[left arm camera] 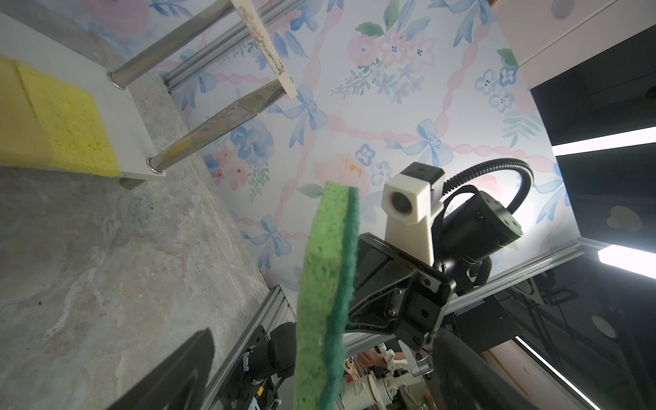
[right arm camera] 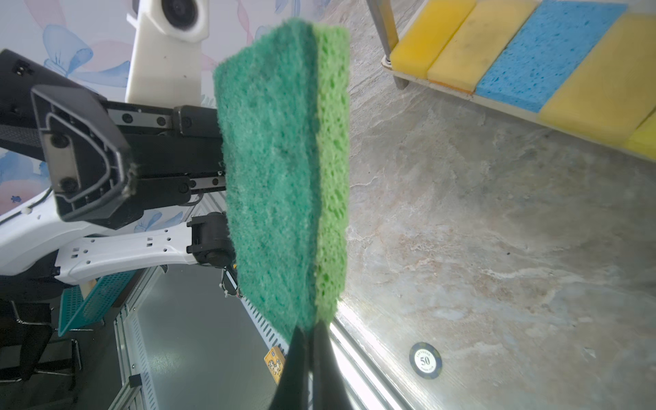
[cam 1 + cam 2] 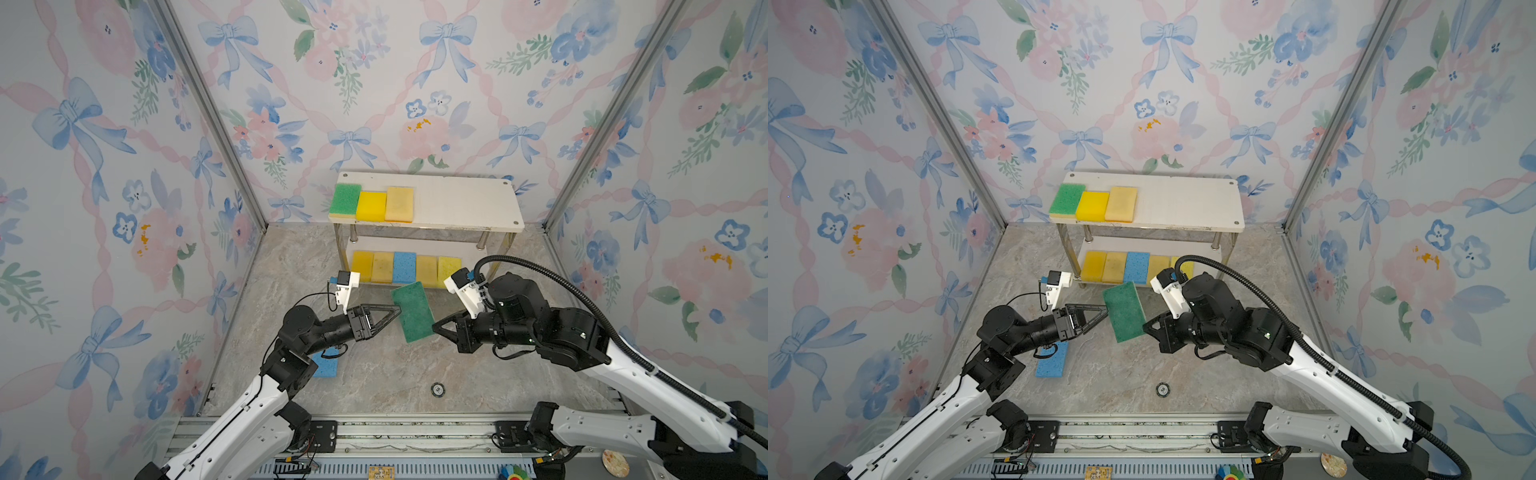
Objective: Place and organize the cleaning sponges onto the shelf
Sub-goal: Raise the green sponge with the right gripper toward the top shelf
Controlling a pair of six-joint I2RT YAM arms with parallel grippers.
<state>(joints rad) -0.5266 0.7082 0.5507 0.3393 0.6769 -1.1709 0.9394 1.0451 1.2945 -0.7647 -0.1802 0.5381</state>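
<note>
My right gripper (image 3: 434, 327) (image 2: 310, 330) is shut on one long edge of a green-faced sponge (image 3: 413, 311) (image 3: 1125, 311) (image 2: 280, 170), at a corner, and holds it above the floor in front of the shelf (image 3: 457, 203) (image 3: 1183, 203). My left gripper (image 3: 395, 313) (image 1: 324, 335) is open, its fingers spread wide to either side of the sponge's (image 1: 326, 284) opposite edge and not touching it. A green, a yellow and a tan sponge lie on the left of the top board. Several sponges fill the lower board (image 2: 472, 90). A blue sponge (image 3: 326, 365) (image 3: 1052, 359) lies on the floor under my left arm.
A small round black-and-white chip (image 3: 437, 389) (image 2: 425, 360) lies on the marble floor near the front. Flowered walls close in the back and both sides. A metal rail (image 3: 395, 432) runs along the front edge by the arm bases.
</note>
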